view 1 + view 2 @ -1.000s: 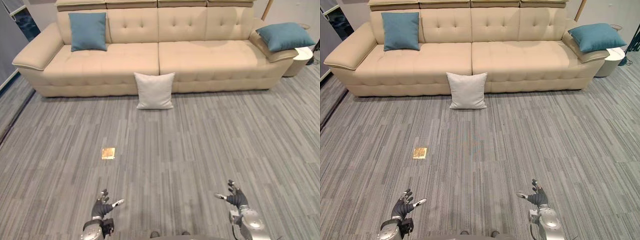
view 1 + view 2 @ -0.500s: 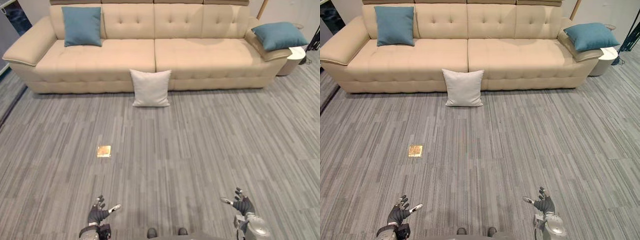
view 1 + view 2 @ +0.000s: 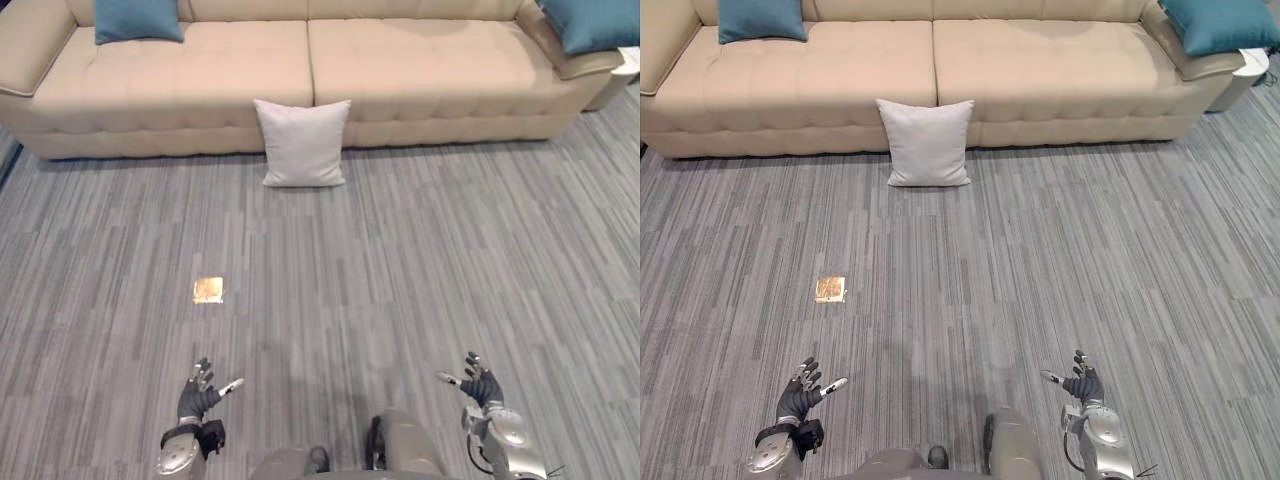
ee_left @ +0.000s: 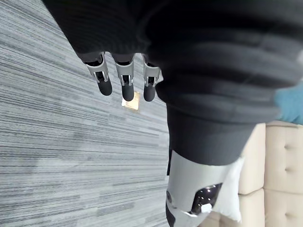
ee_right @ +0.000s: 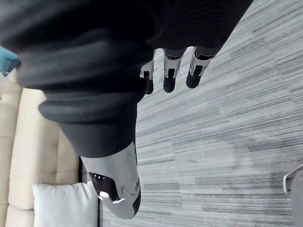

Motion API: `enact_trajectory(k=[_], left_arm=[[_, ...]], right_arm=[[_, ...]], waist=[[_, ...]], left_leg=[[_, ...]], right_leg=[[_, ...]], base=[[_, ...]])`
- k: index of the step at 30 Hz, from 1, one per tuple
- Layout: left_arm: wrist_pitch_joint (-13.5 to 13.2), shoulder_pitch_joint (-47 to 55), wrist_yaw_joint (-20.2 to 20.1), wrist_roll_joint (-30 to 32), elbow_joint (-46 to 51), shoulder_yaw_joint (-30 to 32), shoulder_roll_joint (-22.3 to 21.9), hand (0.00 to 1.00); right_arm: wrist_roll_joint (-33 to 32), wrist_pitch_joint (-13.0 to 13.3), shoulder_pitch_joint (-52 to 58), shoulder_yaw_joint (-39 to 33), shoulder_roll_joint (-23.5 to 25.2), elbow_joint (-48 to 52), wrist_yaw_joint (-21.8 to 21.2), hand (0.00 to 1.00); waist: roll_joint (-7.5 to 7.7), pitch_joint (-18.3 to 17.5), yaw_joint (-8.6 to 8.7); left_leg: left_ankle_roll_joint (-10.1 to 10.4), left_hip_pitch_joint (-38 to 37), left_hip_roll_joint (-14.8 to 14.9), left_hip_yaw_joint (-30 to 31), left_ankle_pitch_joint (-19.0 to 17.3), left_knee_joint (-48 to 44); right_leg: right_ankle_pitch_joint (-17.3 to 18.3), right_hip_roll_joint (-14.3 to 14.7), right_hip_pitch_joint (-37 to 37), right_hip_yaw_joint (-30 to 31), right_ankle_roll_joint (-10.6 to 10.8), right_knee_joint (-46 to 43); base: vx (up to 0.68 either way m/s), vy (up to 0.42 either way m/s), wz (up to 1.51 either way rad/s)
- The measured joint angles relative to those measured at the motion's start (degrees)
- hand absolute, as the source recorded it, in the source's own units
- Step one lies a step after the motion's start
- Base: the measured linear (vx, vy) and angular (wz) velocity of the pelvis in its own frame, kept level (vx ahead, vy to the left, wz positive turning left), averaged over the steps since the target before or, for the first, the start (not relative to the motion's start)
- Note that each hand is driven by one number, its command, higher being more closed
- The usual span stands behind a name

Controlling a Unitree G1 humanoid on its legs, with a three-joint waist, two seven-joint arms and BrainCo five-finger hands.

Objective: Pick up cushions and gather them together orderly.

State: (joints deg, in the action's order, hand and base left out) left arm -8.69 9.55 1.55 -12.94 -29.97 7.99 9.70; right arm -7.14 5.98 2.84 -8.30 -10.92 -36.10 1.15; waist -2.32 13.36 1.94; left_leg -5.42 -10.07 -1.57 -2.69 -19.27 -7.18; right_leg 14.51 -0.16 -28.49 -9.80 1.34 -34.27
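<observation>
Only the camera has shifted, so the sofa [image 3: 200,70] sits higher now. Left hand [image 3: 200,398] and right hand [image 3: 480,388] hover empty, fingers spread, well short of the sofa. White cushion [image 3: 302,142] leans on the sofa's front, left blue cushion [image 3: 137,18] on its seat, right blue cushion [image 3: 590,22] on its armrest.

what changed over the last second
Only the camera moved, closer to the sofa, so the white cushion looks nearer. Nothing was grasped or let go. The left robot hand and right robot hand stay open and empty; the white cushion still leans on the sofa front, the two blue cushions still at its ends.
</observation>
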Motion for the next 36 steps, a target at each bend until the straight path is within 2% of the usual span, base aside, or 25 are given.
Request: enact_trajectory(k=[1, 3, 4, 5, 6, 7, 8, 10, 12, 14, 15, 17, 18, 19, 21, 23, 24, 25, 27, 30, 31, 33, 34, 35, 36], left_arm=[[-0.1, -0.9, 0.1, 0.0, 0.0, -1.1, 0.1, 0.0], [-0.3, -1.1, 0.0, 0.0, 0.0, -1.5, -0.1, 0.0], [-0.3, -1.8, 0.1, 0.0, -1.0, -1.4, -1.0, 0.0], [-0.3, -2.4, 0.0, 0.1, -1.2, -1.4, -1.0, 0.0], [-0.3, -2.5, 0.0, 0.1, -1.2, -1.3, -1.3, 0.0], [-0.3, -2.2, 0.0, 0.0, -1.3, -0.9, -2.3, 0.0], [-0.3, -1.9, 0.0, 0.1, -1.3, -0.8, -2.6, 0.0], [-0.6, -1.8, -0.1, 0.0, -0.6, -0.7, -2.6, 0.0], [-0.5, -1.6, -0.2, 0.0, 0.1, -0.8, -3.0, 0.0], [-0.5, -1.5, -0.2, 0.0, 0.0, -0.8, -2.8, 0.0], [-0.4, -0.8, -0.3, 0.1, -0.1, -0.8, -2.9, 0.0], [-0.4, 0.8, -0.3, 0.1, -0.5, -0.6, -3.0, 0.0], [-0.4, 1.5, -0.2, 0.1, -1.4, -0.6, -3.0, 0.0], [-0.3, 1.9, -0.1, 0.1, -3.3, -0.3, -3.0, 0.0], [-0.1, 1.7, -0.1, 0.1, -4.3, 1.2, -3.1, 0.0], [0.0, 2.4, -0.2, 0.1, -5.0, 1.1, -3.7, 0.0], [0.2, 2.4, -0.2, 0.1, -5.7, 1.0, -3.7, 0.0], [0.6, 2.4, 0.0, 0.1, -6.2, 0.9, -3.6, 0.0], [0.5, 2.4, 0.1, 0.1, -6.2, 0.8, -2.9, 0.0], [0.5, 0.3, 0.1, 0.1, -6.6, 0.8, -1.6, 0.0], [0.5, -0.3, 0.1, 0.0, -6.6, 0.8, -1.5, 0.0], [0.5, -0.4, 0.1, 0.1, -6.7, 0.9, -1.4, 0.0], [0.5, -1.0, 0.2, 0.1, -7.4, 1.0, -2.6, 0.0], [0.5, -1.2, 0.2, 0.1, -7.4, 1.1, -2.7, 0.0], [0.5, -1.3, 0.3, 0.1, -7.4, 1.1, -3.1, 0.0]], right_arm=[[0.0, 0.0, 0.2, 0.1, -0.5, 0.6, 0.1, 0.0], [0.0, 0.0, 2.2, 0.3, -0.8, 1.7, 0.1, 0.0], [0.0, -0.5, 1.5, 0.2, -1.2, 1.4, 0.2, 0.0], [0.1, -0.4, 1.2, 0.3, -0.7, 2.5, 0.1, 0.0], [0.1, -0.4, 1.2, 0.6, -0.8, 3.1, 0.0, 0.0], [0.1, -0.4, 1.2, 1.5, -0.9, 3.8, 0.0, 0.0], [0.1, -0.3, 1.2, 2.0, -0.7, 3.8, 0.0, 0.0], [-0.1, -0.1, 1.8, 2.7, 2.0, 6.1, 0.4, 0.0], [-0.7, 0.3, 1.6, 2.6, 3.2, 8.4, 1.1, 0.0], [-1.4, 0.4, 0.3, 2.6, 3.1, 7.6, 1.3, 0.0], [-1.4, 0.4, -0.3, 2.5, 2.8, 6.8, 1.4, 0.0], [-1.4, 0.4, -0.8, 1.9, 2.4, 4.6, 1.4, 0.0], [-1.4, 0.4, -0.6, 1.3, 2.3, 3.2, 1.6, 0.0], [-1.4, -0.1, -1.0, 1.4, 2.7, 1.0, 1.8, 0.0], [-1.3, -0.1, -0.2, 1.3, 2.8, 0.9, 1.6, 0.0], [-1.2, -0.1, -0.5, 1.7, 3.3, 0.8, 1.1, 0.0], [-1.1, -0.1, -0.8, 2.5, 3.4, 0.3, 1.1, 0.0], [-0.3, -0.2, -1.1, 3.5, 3.4, -0.6, 1.1, 0.0], [1.1, -0.1, -0.9, 5.6, 3.2, -0.6, 0.9, 0.0], [1.3, 0.0, -0.6, 6.0, 2.8, -0.4, 0.9, 0.0], [1.3, -0.2, 0.3, 5.9, 2.2, -0.8, 0.9, 0.0], [2.0, -0.3, 2.4, 5.7, 1.6, -0.8, 0.9, 0.0], [2.4, -0.8, 3.0, 5.2, 0.6, -1.1, 0.9, 0.0], [2.6, -1.1, 3.2, 4.9, 0.8, -0.5, 0.9, 0.0], [2.6, -1.1, 3.3, 4.9, 0.8, 0.3, 0.9, 0.0]], waist=[[-0.39, 0.4, 0.66], [0.09, 0.2, 1.07], [-2.26, 0.5, 1.21], [-2.04, 0.5, 1.65], [-1.98, 0.8, 1.83], [-1.97, 1.6, 1.86], [-1.74, 1.9, 1.76], [0.08, 2.8, -0.4], [1.22, 3.1, -2.76], [2.05, 3.6, -3.69], [2.86, 4.0, -4.53], [2.56, 3.6, -5.28], [1.74, 3.0, -6.05], [3.19, 2.2, -6.29], [4.53, 0.7, -6.02], [4.76, 0.8, -6.01], [4.71, 0.9, -5.84], [4.32, 1.0, -5.48], [3.61, 0.6, -4.08], [2.89, 1.0, -2.27], [2.9, 1.0, -1.67], [3.35, 0.8, -0.73], [1.31, 0.3, -0.7], [1.02, 0.0, -0.82], [0.96, 0.0, -0.76]], left_leg=[[1.6, -1.6, 0.7, 0.9, -0.8, 0.1], [5.1, -5.0, 0.6, 1.3, -2.8, -0.3], [7.2, -5.0, 2.8, 0.6, -2.9, -3.7], [11.8, -2.0, 2.7, -0.7, 0.4, -11.0], [11.9, 0.0, 2.8, -1.5, 3.7, -16.4], [11.1, 4.5, 3.7, -3.4, 14.1, -29.9], [11.2, 7.2, 5.5, -3.9, 16.9, -37.0], [4.5, 18.1, 12.4, -9.6, 10.9, -58.7], [2.6, 26.4, 13.6, -11.4, 7.9, -59.0], [3.1, 33.4, 12.4, -10.4, 6.0, -49.5], [4.3, 36.3, 9.6, -8.7, 6.5, -36.4], [8.5, 36.0, 7.1, -5.1, 10.0, -19.5], [8.7, 35.8, 7.6, -3.9, 16.0, -16.1], [5.5, 36.8, 6.0, -4.4, 14.4, -21.3], [3.6, 36.8, 4.6, -7.1, 7.8, -26.7], [1.3, 30.6, 4.2, -10.8, 2.4, -28.6], [0.9, 26.4, 3.5, -11.8, 0.4, -27.7], [0.5, 20.3, 2.8, -12.0, -1.1, -25.4], [0.3, 11.3, 2.2, -11.9, -1.5, -18.2], [0.4, 4.7, 2.7, -10.3, -1.4, -11.4], [0.7, 2.5, 2.7, -8.9, -1.4, -9.8], [5.0, -0.2, 2.6, -5.4, -2.9, -10.0], [6.8, -0.2, 4.3, -3.1, -3.5, -12.6], [10.3, 2.6, 5.3, -2.3, -0.7, -19.2], [10.7, 4.7, 5.5, -2.3, 1.7, -24.4]], right_leg=[[-4.8, 1.7, -1.5, -1.3, -0.8, 6.8], [-18.1, 2.5, -1.8, -1.8, -6.4, 14.3], [-16.5, 3.1, -2.1, -3.4, -7.4, 9.8], [-12.8, 2.5, -1.1, -3.5, -7.3, 8.3], [-11.4, 2.3, 0.6, -3.4, -7.1, 8.5], [-9.6, 2.4, 6.2, -2.8, -6.7, 11.1], [-9.2, 2.6, 9.5, -2.6, -6.8, 13.0], [-7.2, 3.4, 21.3, -0.8, -7.2, 19.2], [-5.6, 2.9, 27.5, 1.1, -6.6, 23.6], [-3.8, 1.4, 31.7, 2.5, -4.6, 25.8], [-1.5, -0.8, 34.9, 3.9, -2.7, 26.6], [1.2, -2.2, 37.2, 5.7, -1.0, 26.8], [3.8, -2.2, 38.4, 7.7, 0.4, 26.5], [5.8, -4.2, 38.7, 9.9, 1.1, 24.1], [6.4, -7.0, 36.5, 13.7, 3.1, 16.7], [2.9, -8.8, 30.8, 17.1, 11.0, -3.6], [1.9, -9.2, 27.3, 16.9, 12.8, -14.3], [2.6, -9.7, 23.7, 14.5, 9.7, -24.2], [5.4, -9.1, 16.0, 7.5, 4.3, -27.3], [5.2, -5.5, 7.3, 3.1, 2.5, -11.5], [1.6, -3.2, 6.1, 3.2, 1.6, 0.7], [-14.0, -0.5, 6.7, 5.6, -1.5, 12.9], [-14.9, 0.1, 7.0, 4.1, -2.6, 10.5], [-12.4, -0.1, 8.4, 3.0, -3.5, 10.6], [-11.6, -0.1, 9.7, 2.8, -3.5, 11.5]], base=[[0.6, 0.013, 0.64], [0.67, 0.0, 0.48], [0.84, -0.043, 0.27], [0.85, -0.056, 0.19], [0.84, -0.073, 0.22], [0.57, -0.053, 0.12], [0.68, -0.06, 0.14], [0.62, -0.058, -0.02], [0.52, 0.008, -0.27], [0.65, 0.137, -0.34], [0.85, 0.263, -0.43], [0.62, 0.258, -0.55], [0.53, 0.283, -0.71], [0.7, 0.362, -0.58], [0.72, 0.352, -0.43], [0.66, 0.32, -0.73], [0.61, 0.258, -0.68], [0.59, 0.194, -0.59], [0.61, 0.137, -0.33], [0.63, 0.043, 0.24], [0.61, -0.02, 0.67], [0.63, -0.067, 0.81], [0.63, -0.095, 0.66], [0.63, -0.096, 0.52], [0.59, -0.1, 0.33]])
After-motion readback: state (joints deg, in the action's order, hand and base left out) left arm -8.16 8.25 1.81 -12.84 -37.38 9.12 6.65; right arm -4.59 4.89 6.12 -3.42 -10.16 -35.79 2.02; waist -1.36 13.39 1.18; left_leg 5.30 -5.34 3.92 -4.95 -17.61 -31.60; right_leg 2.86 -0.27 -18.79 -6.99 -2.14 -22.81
